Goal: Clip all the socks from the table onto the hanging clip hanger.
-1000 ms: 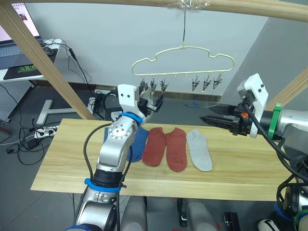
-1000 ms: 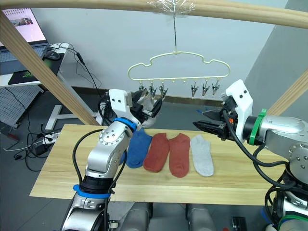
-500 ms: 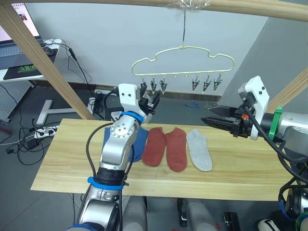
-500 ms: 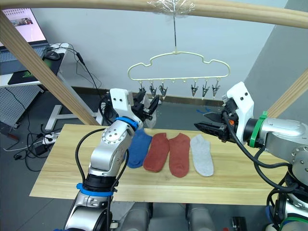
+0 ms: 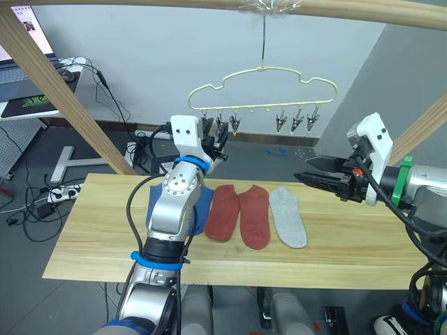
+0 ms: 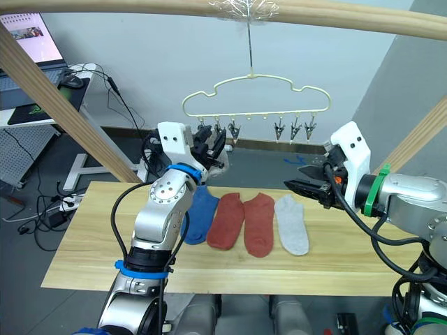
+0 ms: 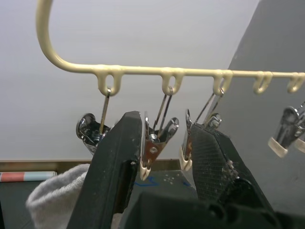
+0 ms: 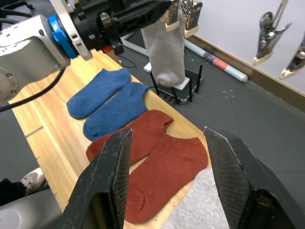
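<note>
Left gripper raised at pale yellow cloud-shaped wire clip hanger, fingers parted around second metal clip, gripping nothing; light grey ankle sock hanging from a clip there. Right gripper part open and empty above light wooden plank table. On table, side by side: two blue socks, two rust-red socks, one light grey sock.

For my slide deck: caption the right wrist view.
Open right gripper faces a grey sock hanging from the clip hanger, above socks on the table.
</note>
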`<state>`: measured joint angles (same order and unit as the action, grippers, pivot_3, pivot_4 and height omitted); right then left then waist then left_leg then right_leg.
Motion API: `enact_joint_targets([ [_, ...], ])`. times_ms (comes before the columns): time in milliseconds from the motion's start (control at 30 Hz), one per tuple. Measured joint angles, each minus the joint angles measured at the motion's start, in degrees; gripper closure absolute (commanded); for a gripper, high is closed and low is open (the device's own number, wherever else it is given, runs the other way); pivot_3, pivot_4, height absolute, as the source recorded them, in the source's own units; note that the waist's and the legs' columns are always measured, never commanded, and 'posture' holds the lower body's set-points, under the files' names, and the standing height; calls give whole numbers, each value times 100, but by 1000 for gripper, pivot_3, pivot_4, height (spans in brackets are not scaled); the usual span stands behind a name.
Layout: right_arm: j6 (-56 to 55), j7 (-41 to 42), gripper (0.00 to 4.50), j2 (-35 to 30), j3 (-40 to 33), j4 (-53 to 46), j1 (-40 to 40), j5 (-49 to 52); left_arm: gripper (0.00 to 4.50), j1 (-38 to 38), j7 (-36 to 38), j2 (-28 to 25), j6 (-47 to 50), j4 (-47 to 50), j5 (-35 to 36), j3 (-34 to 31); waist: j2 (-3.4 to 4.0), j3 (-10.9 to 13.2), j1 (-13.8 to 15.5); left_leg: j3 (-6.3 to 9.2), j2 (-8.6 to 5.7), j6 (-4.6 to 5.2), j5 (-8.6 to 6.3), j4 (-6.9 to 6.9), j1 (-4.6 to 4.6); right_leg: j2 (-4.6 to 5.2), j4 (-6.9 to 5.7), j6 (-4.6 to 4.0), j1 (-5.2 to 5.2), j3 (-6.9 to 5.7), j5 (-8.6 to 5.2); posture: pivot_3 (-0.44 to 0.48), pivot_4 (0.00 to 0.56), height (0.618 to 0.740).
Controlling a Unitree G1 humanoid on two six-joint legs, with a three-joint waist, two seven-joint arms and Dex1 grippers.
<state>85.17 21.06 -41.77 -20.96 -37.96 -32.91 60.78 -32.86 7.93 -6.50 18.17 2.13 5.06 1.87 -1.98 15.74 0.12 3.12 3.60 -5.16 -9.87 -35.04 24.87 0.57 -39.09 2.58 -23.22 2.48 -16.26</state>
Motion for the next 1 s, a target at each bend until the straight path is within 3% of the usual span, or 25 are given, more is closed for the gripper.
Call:
enact_joint_targets([
  [967, -349, -875, 2015, -468, -61, 10, 313, 1086, 2589, -724, -345, 249, -738, -1388, -133, -115, -3, 2, -70, -3, 0, 1, -1, 2, 2, -3, 8, 2, 0, 5, -1, -48, 256, 740],
  [1000, -382, -901, 2015, -496, -61, 13, 321, 1119, 2768, -724, -345, 250, -740, -1389, -133, -117, -3, 2, -71, -2, 1, 1, -1, 2, 2, -3, 8, 2, 0, 5, -1, -48, 256, 740],
])
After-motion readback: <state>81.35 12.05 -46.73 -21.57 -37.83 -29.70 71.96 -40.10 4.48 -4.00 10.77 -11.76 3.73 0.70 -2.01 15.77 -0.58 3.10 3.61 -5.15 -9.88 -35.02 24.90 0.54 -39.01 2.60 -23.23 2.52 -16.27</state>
